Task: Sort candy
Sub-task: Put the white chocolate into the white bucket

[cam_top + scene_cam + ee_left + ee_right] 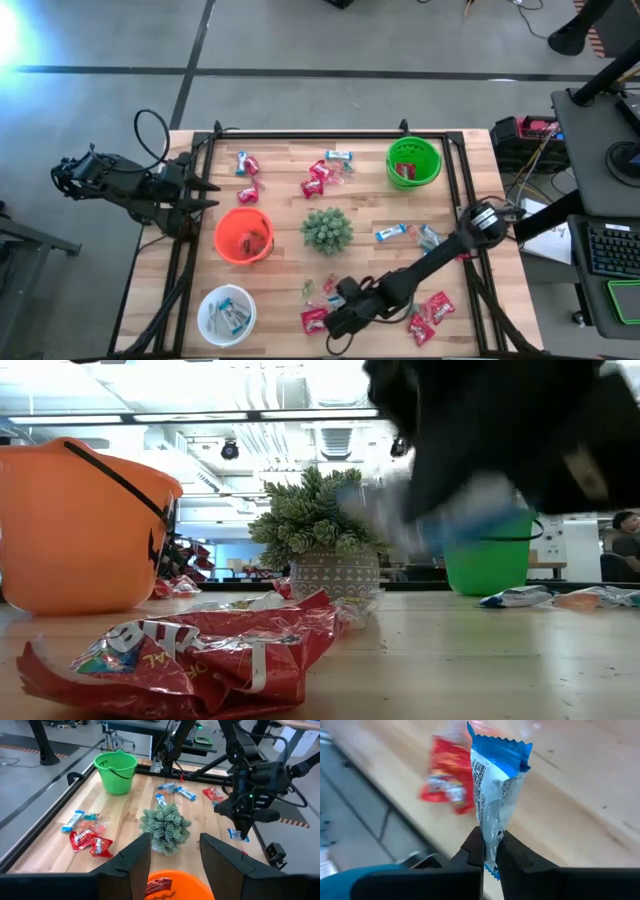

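Note:
The candy lies scattered over the wooden table (290, 190): red packets (315, 320) (432, 312) near the front, and more red and blue-and-white pieces (322, 172) farther back. My right gripper (490, 840) is shut on a blue-and-white bar (497, 780). It hangs over the front middle of the table (340, 302), beside the red packet (445, 782). My left gripper (172, 855) waits open at the table's left edge (197, 195), above the orange bowl (175, 887). My right gripper pinches the blue-and-white bar near one crimped end (491, 827) between its two fingers; a bit of that end shows behind the fingertips. The fingers slant down from the table's right side. The rest of the bar sticks out past the fingertips, lifted clear of the table.
An orange bowl (243, 236) holds red candy, a white bowl (226, 313) at front left holds blue-and-white bars, and a green bowl (413, 163) stands at the back right. A spiky green plant (326, 229) in a pot stands mid-table. A black frame (320, 135) rims the table.

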### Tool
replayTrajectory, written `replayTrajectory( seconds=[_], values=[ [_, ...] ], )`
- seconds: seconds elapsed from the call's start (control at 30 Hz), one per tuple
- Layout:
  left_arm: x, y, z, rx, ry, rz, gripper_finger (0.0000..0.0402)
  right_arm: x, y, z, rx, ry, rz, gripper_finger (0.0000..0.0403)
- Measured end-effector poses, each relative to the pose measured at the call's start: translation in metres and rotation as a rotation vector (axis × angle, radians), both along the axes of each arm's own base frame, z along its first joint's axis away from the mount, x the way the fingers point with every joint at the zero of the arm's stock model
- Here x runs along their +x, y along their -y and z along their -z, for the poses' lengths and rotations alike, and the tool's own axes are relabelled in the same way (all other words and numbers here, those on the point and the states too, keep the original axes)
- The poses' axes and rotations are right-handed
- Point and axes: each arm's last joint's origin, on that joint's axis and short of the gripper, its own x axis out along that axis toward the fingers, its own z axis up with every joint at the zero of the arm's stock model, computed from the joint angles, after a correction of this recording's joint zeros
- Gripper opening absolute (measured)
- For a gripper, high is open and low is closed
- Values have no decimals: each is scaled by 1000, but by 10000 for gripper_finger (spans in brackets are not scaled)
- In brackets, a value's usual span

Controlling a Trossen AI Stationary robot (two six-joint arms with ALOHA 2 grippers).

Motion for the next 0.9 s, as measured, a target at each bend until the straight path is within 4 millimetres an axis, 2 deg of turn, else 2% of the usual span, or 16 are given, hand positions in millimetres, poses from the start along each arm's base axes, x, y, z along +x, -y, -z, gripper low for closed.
replayTrajectory(
  seconds=[0.2, 0.3, 0.47, 0.73, 0.9],
  values=[
    [-1, 0, -8, -60, 19, -11, 176, -2, 3, -46, -20, 147, 0, 14],
    [1, 0, -16, -66, 32, -11, 193, 5, 10, -65, -72, 215, -35, 13],
    [11, 5, -22, -102, 37, -8, 205, 26, 36, -91, -198, 319, -113, 13],
    [34, 14, -20, -241, 14, -19, 196, 55, 83, -147, -408, 520, -223, 13],
    [42, 17, -19, -323, 10, -51, 190, 68, 110, -167, -520, 589, -246, 13]
  ],
)
